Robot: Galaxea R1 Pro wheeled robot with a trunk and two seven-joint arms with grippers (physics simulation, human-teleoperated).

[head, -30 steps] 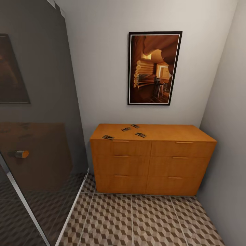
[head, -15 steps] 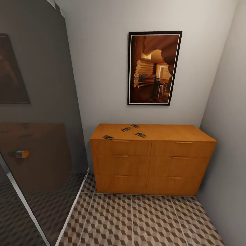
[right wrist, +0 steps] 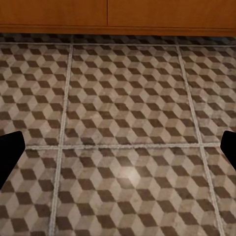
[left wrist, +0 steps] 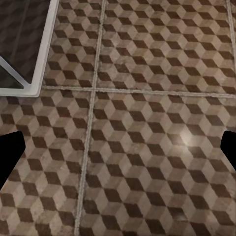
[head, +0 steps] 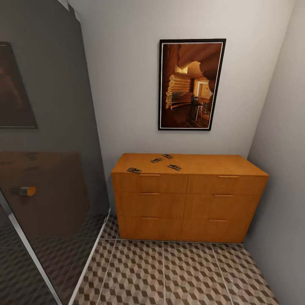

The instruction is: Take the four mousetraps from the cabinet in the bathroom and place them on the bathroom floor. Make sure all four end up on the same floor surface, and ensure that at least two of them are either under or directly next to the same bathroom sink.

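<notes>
While both grippers, left [left wrist: 118, 147] and right [right wrist: 118, 147], hang spread and empty over cube-patterned brown tile floor [head: 169, 275], four small wooden mousetraps [head: 156, 160] lie ahead atop the orange-brown wooden drawer cabinet [head: 186, 203], presumably awaiting pickup.

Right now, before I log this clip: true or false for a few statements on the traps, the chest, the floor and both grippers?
1. Four small brown wooden mousetraps lie on the orange-brown wooden cabinet top. True.
2. One drawer is pulled open. False: all six look shut.
3. A trap lies on the cube-patterned tiled floor. False: none is seen there.
4. The left gripper holds a trap. False: its fingers are spread over bare tile.
5. The right gripper is open over the floor. True.
</notes>
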